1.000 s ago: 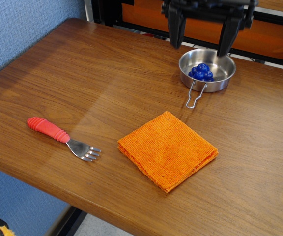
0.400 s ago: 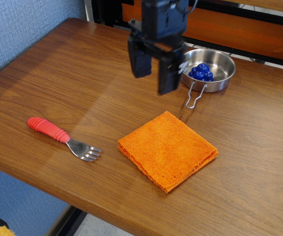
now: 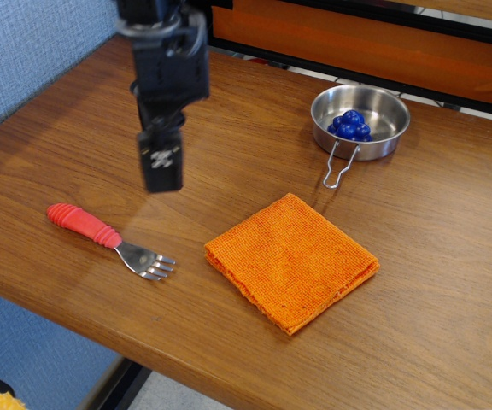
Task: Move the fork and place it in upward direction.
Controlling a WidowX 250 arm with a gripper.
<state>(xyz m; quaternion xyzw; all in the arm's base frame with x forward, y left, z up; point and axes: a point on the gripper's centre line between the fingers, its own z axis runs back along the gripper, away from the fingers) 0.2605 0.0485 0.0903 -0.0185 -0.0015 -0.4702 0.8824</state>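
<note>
Arm reaching straight down, pincer [image 3: 161,175] above the fork [image 3: 107,238], not touching, opening impossible to tell

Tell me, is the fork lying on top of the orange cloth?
No. The fork lies on the bare wooden table, to the left of the orange cloth, with a gap between them.

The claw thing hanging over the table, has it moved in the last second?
Yes. The gripper has swung left, away from the steel bowl, and now hangs above the fork.
</note>
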